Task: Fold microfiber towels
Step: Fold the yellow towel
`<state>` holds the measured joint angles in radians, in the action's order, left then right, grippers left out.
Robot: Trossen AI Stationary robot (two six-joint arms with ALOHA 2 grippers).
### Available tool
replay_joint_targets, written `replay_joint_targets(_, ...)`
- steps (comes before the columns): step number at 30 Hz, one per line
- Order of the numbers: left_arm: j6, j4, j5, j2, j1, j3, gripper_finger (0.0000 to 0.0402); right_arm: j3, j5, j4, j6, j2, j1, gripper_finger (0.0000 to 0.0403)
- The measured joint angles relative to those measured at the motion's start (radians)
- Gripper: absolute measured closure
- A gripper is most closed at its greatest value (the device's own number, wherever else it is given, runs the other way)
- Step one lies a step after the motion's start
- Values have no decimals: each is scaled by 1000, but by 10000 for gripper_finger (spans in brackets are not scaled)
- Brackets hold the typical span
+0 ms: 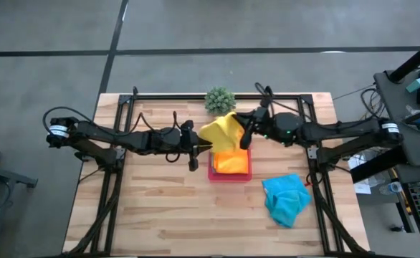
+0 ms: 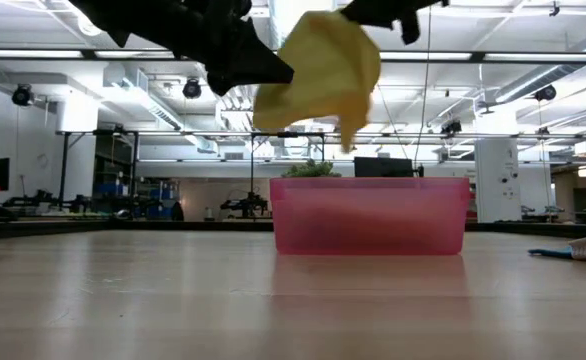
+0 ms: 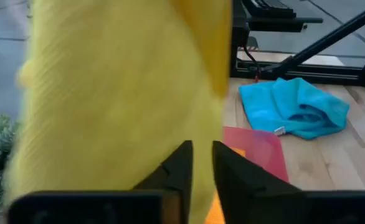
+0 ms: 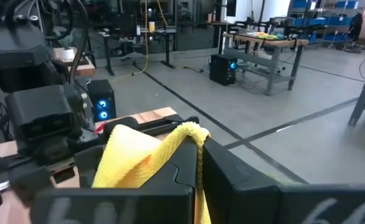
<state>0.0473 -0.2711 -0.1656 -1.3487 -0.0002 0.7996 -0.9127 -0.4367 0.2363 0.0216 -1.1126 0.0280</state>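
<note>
A yellow towel (image 1: 223, 130) hangs in the air over the pink tray (image 1: 211, 172), in which an orange towel (image 1: 231, 163) lies folded. My right gripper (image 1: 244, 135) comes in from the table's right and is shut on the yellow towel's top. My left gripper (image 1: 196, 147) is at the towel's left side. Its fingers (image 3: 181, 163) are a little apart, with yellow cloth (image 3: 120, 93) right in front of them. A turquoise towel (image 1: 287, 198) lies crumpled on the table at the near right. My right gripper pinches a folded top edge of the yellow towel (image 4: 192, 132) between its two fingers, which lie about level and come from the table's right. The towel hangs slack below them (image 2: 318, 75), lifted clear of the tray. Whether my left gripper touches the towel, I cannot tell.
A small spiky green plant (image 1: 219, 99) stands at the far edge behind the tray. The tray's pink wall (image 2: 368, 215) rises mid-table under the hanging cloth. Bare wood lies to the near left (image 1: 138, 208).
</note>
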Motion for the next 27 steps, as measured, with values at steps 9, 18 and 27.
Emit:
replay_joint_targets(9,25,-1,-185,-2,0,-3,239,-122,-1,50,18,-198,0,394)
replay_joint_targets(18,112,67,-183,-5,0,-9,214,-327,-108,-14,4,-413,3,394)
replay_joint_targets(27,167,142,-106,-1,-22,-22,214,-489,-117,-96,0,-565,3,394)
